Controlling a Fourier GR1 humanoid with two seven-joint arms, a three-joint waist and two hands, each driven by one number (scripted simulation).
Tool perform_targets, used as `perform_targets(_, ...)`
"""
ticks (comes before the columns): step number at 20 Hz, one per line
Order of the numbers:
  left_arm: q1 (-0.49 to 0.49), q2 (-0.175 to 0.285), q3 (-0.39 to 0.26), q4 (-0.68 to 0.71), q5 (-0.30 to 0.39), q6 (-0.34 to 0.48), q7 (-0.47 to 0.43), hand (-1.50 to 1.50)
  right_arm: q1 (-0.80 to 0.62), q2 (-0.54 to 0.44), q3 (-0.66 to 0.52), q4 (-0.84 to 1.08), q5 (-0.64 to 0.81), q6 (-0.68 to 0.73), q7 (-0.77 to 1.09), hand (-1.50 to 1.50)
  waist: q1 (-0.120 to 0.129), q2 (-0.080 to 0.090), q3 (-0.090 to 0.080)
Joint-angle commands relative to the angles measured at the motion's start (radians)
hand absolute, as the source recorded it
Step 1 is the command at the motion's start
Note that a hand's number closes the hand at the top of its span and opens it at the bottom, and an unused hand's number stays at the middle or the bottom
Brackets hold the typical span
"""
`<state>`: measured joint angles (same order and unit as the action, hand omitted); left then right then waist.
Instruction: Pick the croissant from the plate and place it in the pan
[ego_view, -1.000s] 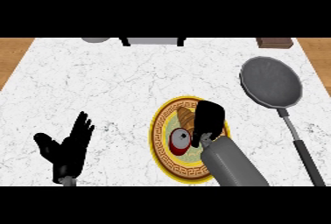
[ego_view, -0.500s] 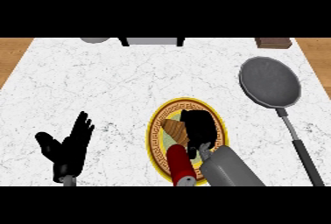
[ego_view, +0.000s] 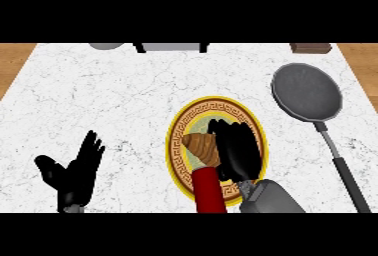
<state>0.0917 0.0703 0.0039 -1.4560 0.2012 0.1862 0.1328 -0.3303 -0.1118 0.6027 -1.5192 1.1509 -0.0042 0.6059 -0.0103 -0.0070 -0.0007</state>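
Observation:
A brown croissant (ego_view: 201, 146) lies on the round plate with the yellow patterned rim (ego_view: 179, 125), just left of the plate's middle. My right hand (ego_view: 236, 150) is spread over the plate's right half with its fingers fairly straight, pointing away from me. Their left side runs along the croissant's right end and covers part of it. The grey pan (ego_view: 306, 92) sits to the plate's upper right with nothing in it, and its long handle (ego_view: 343, 167) runs toward the lower edge. My left hand (ego_view: 74, 172) rests open at the lower left, fingers up.
A red cylinder (ego_view: 209, 192) crosses the plate's near rim beside my right wrist. Along the counter's far edge stand a grey object (ego_view: 107, 46), a dark-framed item (ego_view: 171, 47) and a brown block (ego_view: 308, 48). Wooden floor shows beyond both side edges.
My right hand has sunk lower over the plate and its forearm has drawn back toward the lower edge. More of the croissant shows to its left. The left hand is unchanged.

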Motion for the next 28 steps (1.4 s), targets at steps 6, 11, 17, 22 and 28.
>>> perform_targets(6, -0.003, -0.007, 0.008, 0.027, -0.003, -0.006, -0.026, 0.00, 0.058, -0.042, -0.098, -0.371, 0.074, 0.006, 0.114, 1.50, 0.001, 0.004, 0.001)
perform_targets(11, -0.069, -0.017, 0.004, 0.041, -0.027, 0.025, 0.011, 0.00, 0.071, -0.007, -0.190, -0.295, 0.085, -0.030, 0.080, 1.50, 0.010, 0.007, 0.001)
perform_targets(17, 0.033, 0.013, 0.002, -0.030, 0.004, -0.044, 0.006, 0.00, -0.095, -0.030, -0.457, -0.125, -0.116, -0.055, -0.062, 1.50, 0.022, 0.009, 0.001)
perform_targets(22, -0.014, -0.024, -0.014, -0.017, -0.023, 0.005, 0.022, 0.00, -0.222, -0.113, -0.575, 0.083, -0.103, -0.113, -0.166, 1.50, 0.022, 0.009, 0.001)
perform_targets(28, -0.009, -0.020, -0.012, 0.017, -0.013, -0.037, -0.026, 0.00, -0.325, -0.208, -0.718, 0.507, -0.158, -0.318, -0.409, 1.50, 0.042, 0.018, 0.002)
